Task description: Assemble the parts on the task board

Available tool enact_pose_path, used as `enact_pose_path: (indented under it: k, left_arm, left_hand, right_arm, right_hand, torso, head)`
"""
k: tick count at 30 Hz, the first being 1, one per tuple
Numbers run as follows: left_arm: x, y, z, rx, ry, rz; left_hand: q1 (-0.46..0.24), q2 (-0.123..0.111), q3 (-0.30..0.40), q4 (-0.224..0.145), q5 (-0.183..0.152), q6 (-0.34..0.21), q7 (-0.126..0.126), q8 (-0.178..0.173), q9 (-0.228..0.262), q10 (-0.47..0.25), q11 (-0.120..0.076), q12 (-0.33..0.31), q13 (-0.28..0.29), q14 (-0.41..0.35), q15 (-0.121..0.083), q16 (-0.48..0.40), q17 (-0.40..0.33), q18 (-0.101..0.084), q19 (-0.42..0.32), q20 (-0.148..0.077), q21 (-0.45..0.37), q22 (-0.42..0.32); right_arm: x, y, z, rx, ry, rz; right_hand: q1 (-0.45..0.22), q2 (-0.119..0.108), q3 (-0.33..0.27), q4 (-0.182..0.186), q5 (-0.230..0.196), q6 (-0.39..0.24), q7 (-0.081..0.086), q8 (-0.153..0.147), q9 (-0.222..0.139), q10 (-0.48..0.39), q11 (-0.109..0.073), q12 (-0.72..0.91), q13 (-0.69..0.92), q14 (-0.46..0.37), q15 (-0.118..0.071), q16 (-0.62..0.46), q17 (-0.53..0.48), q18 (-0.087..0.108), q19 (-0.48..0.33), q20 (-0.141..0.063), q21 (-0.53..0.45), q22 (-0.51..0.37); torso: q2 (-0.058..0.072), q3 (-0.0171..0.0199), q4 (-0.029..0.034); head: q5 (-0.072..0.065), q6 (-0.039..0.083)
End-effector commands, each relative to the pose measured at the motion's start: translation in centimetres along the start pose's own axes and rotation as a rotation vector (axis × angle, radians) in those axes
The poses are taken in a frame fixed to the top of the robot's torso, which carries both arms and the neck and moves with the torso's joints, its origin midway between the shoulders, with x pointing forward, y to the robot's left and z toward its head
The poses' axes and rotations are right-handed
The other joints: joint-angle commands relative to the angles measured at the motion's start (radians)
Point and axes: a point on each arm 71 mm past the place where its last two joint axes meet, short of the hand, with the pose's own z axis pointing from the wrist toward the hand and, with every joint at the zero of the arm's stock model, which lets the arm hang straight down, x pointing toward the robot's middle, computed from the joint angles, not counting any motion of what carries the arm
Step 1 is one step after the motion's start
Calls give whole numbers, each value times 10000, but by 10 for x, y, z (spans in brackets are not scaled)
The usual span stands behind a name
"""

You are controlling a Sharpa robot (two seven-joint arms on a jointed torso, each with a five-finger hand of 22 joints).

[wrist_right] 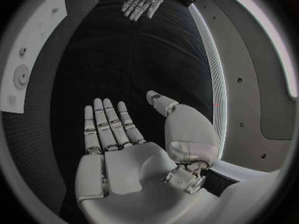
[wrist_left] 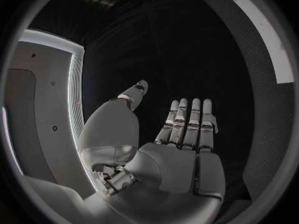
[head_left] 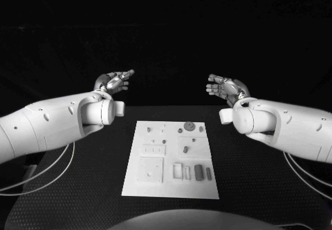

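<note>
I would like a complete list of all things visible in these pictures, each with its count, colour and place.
table: one, black, under everything.
task board: one, white, flat in the middle of the table, between the two arms.
parts: several, grey, small, lying on or standing in the task board; the exact count is too small to tell.
cables: pale, hanging beside the arms near the table's sides; the count is unclear.
left hand: one, silver, raised beyond the board's far end, fingers apart, holding nothing.
right hand: one, silver, raised opposite the left hand, fingers apart, holding nothing.
</note>
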Motion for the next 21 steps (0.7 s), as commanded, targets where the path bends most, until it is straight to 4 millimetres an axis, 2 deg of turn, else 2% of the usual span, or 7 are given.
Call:
enact_pose_path:
  k: [1,4,10,11,13,17,21]
  left_arm:
    - [0,1,7,-1337,774,-226]
    - [-4,-2,11,-1443,743,-163]
    - [-5,-3,12,-1455,739,-156]
    - [-2,-2,11,-1512,932,-239]
    - [-3,-2,11,-1496,946,-243]
    - [-3,-3,12,-1417,956,-207]
    - [-5,-3,13,-1395,933,-180]
  left_hand:
    - [400,-61,176,7,70,239,30,189,130,296,23,59,33,249,61,135,148,-77,222,16,129,491]
    - [402,-59,173,10,69,240,31,190,132,297,24,60,33,249,60,136,149,-77,221,17,130,491]
    - [430,-20,147,19,65,242,54,193,145,319,44,70,38,288,62,167,172,-77,227,9,147,492]
    - [444,-2,132,18,65,242,65,194,150,332,53,75,40,306,62,180,181,-77,240,1,159,492]
    - [494,74,56,3,65,267,127,207,174,416,109,101,53,401,76,241,220,-77,317,-42,217,491]
    - [620,280,-133,-104,91,509,309,314,246,802,285,233,107,735,97,426,308,-77,560,-176,369,489]
    - [827,541,-323,-369,198,928,458,447,308,1410,380,435,172,1349,113,714,421,-77,1011,-404,606,481]
  right_arm:
    - [4,-1,6,1255,1900,-166]
    - [-2,3,11,1532,2150,-365]
    - [-7,6,14,1750,2336,-530]
    - [-17,9,22,1032,2104,-2296]
    - [-18,10,25,767,2070,-2975]
    - [-20,12,29,422,1987,-3923]
    - [-20,14,32,82,1990,-4785]
  right_hand:
    - [484,-74,212,-234,98,241,692,163,155,363,81,65,34,274,101,177,150,136,238,66,17,589]
    - [548,144,-352,-754,458,211,694,219,175,389,90,55,30,256,119,253,152,129,283,58,-57,733]
    - [1032,51,-562,-1456,662,301,672,315,201,557,77,93,46,371,139,389,165,190,450,30,-56,794]
    - [1186,10,-571,-1624,693,355,681,350,211,632,84,110,52,436,162,439,173,221,539,25,-47,798]
    - [1447,-80,-528,-1837,776,504,676,436,239,836,80,184,78,609,223,548,197,292,716,-1,-22,803]
    - [1801,-239,-493,-2071,815,912,616,623,281,1356,8,321,99,1034,93,794,238,483,1225,-14,-14,743]
    - [2010,-315,-461,-2183,910,1241,549,723,276,1736,-109,360,90,1407,-38,978,254,685,1719,-15,-19,637]
  torso:
    - [-3,6,-7]
    - [-3,6,-7]
    - [-3,6,-7]
    - [-3,-4,10]
    - [4,-14,15]
    - [9,-42,5]
    - [3,-28,-12]
  head:
    - [13,-222]
    - [13,-222]
    - [13,-222]
    - [-9,218]
    - [-24,273]
    - [-9,378]
    - [12,443]
